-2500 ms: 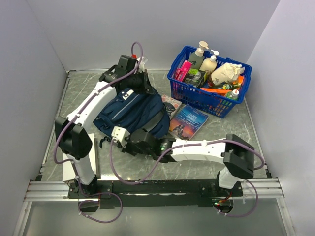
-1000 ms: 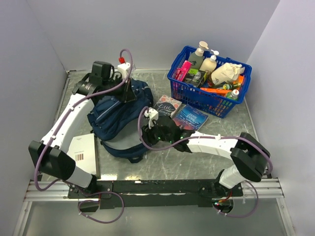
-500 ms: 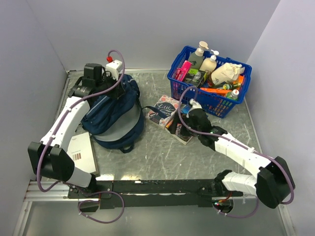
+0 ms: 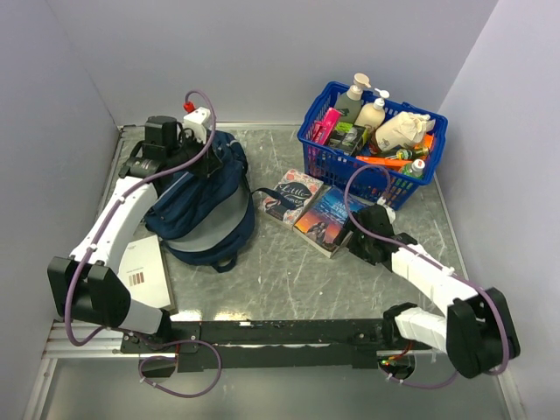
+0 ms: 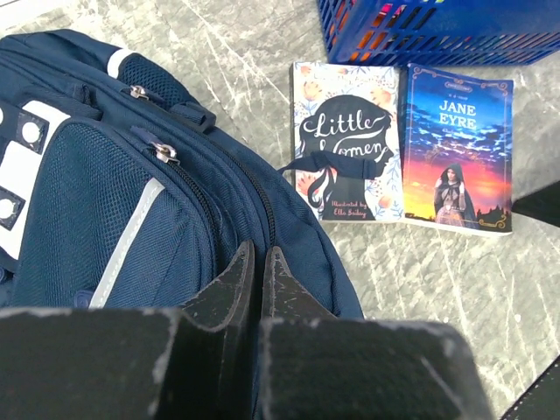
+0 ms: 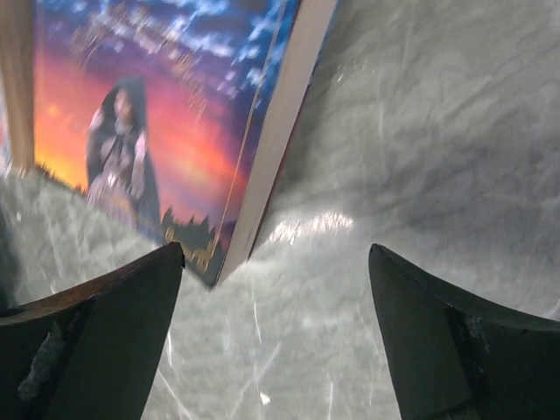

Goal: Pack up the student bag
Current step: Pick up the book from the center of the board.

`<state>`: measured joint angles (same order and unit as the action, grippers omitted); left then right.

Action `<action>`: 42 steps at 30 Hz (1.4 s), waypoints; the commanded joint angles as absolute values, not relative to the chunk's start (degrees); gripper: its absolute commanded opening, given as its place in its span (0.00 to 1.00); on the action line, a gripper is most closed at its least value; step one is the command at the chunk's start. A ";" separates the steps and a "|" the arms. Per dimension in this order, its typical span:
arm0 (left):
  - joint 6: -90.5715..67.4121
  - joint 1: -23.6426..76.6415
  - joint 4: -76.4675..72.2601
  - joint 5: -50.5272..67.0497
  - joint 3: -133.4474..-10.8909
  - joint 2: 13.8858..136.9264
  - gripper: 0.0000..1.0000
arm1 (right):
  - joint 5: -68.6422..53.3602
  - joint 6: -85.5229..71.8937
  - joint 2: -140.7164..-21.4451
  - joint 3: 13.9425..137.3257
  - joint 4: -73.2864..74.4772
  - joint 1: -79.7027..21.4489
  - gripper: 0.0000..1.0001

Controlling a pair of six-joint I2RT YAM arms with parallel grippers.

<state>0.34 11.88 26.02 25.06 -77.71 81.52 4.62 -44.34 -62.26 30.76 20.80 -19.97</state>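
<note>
L wrist: L gripper (image 5: 258, 262) was clamped shut on the bag (image 5: 114, 201) fabric by the zip. R wrist: R gripper (image 6: 273, 289) gaped wide at the book (image 6: 131, 131) corner w/ nothing held; best to slide one finger under the page edge b4 closing. Top: bag lay far-left on the table (image 4: 289, 280), close to the books.

Bag (image 4: 201, 188) left, books (image 4: 308, 206) beside, basket (image 4: 350, 172) behind books.

Little Women (image 5: 343, 144) lies just beside Jane Eyre (image 5: 455, 149), near the blue basket (image 4: 346, 168).
</note>
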 commanded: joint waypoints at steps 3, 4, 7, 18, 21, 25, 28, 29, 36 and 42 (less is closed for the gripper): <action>-1.58 11.78 17.85 30.06 -80.17 79.36 0.01 | 2.02 -47.02 -68.36 31.03 9.94 -16.53 0.87; -1.58 11.86 17.49 30.58 -79.55 79.63 0.01 | 1.59 -47.11 -68.99 31.11 8.63 -16.26 0.86; -0.88 11.87 17.14 31.02 -77.70 80.68 0.01 | 0.27 -47.55 -71.36 31.46 4.67 -16.00 0.77; 2.46 12.39 18.63 34.98 -75.94 81.21 0.01 | -2.99 -49.83 -75.85 34.27 -0.79 -15.91 0.58; 2.64 12.74 18.46 35.07 -75.15 81.04 0.01 | -2.64 -48.87 -74.53 36.12 -0.26 -15.82 0.58; 2.73 13.45 17.67 35.24 -74.18 80.33 0.01 | -2.37 -47.03 -73.48 39.28 3.33 -15.73 0.58; 2.90 13.97 17.49 35.07 -74.00 80.07 0.01 | -2.46 -46.32 -73.30 40.78 4.04 -15.65 0.58; 2.90 14.06 17.49 34.89 -74.00 79.98 0.01 | -2.63 -46.32 -73.65 40.96 4.30 -15.64 0.58; 2.64 14.33 17.32 34.63 -73.57 79.63 0.01 | -4.13 -47.72 -74.45 39.12 0.80 -15.73 0.52; 2.46 14.41 16.96 35.33 -73.30 79.10 0.01 | -4.92 -48.25 -75.85 37.97 -3.51 -15.56 0.21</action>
